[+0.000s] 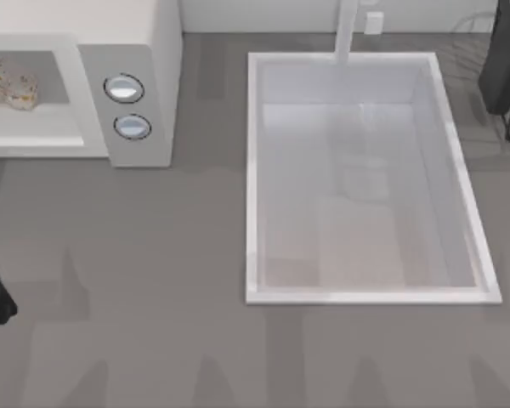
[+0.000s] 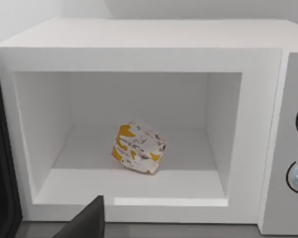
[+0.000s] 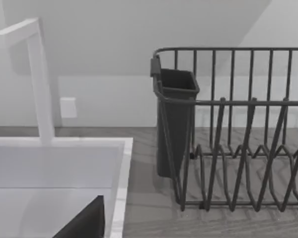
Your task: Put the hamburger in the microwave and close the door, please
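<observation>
Hamburger (image 2: pixel 138 148) sits on the microwave (image 1: pixel 157 51) cavity floor at 10 o'clock on the table, door still open; left arm is nearer, tool states cannot be told.

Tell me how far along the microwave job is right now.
Done: the hamburger sits inside the microwave cavity, free of any end effector. In hand: nothing; the left arm looks into the open cavity. Left: the cavity front is uncovered, so closing the door remains.
</observation>
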You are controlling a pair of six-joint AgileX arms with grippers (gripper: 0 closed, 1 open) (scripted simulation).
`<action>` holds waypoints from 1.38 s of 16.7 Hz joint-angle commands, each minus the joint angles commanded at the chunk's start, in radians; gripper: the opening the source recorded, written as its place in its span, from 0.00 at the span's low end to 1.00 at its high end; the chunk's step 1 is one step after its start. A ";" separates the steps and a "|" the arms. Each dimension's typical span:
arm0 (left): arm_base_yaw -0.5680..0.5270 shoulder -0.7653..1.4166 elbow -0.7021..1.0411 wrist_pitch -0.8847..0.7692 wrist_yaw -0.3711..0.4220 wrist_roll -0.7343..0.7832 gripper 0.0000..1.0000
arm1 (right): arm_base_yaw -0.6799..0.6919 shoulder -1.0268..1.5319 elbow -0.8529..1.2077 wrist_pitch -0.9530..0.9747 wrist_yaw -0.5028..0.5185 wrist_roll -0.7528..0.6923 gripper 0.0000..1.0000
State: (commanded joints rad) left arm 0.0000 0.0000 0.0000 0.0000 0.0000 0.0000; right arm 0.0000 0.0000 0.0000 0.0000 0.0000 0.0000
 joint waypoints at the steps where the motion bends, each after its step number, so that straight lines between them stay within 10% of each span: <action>1: 0.000 0.000 0.000 0.000 0.000 0.000 0.92 | 0.000 0.000 0.000 0.000 0.000 0.000 1.00; 13: 0.000 0.000 0.000 0.000 0.000 0.000 0.02 | 0.000 0.000 0.000 0.000 0.000 0.000 1.00; 23: -0.002 0.000 0.000 0.000 -0.002 0.000 0.00 | 0.000 0.000 0.000 0.000 0.000 0.000 1.00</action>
State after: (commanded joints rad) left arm -0.0024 -0.0003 0.0002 -0.0004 -0.0025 0.0000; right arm 0.0000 0.0000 0.0000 0.0000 0.0000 0.0000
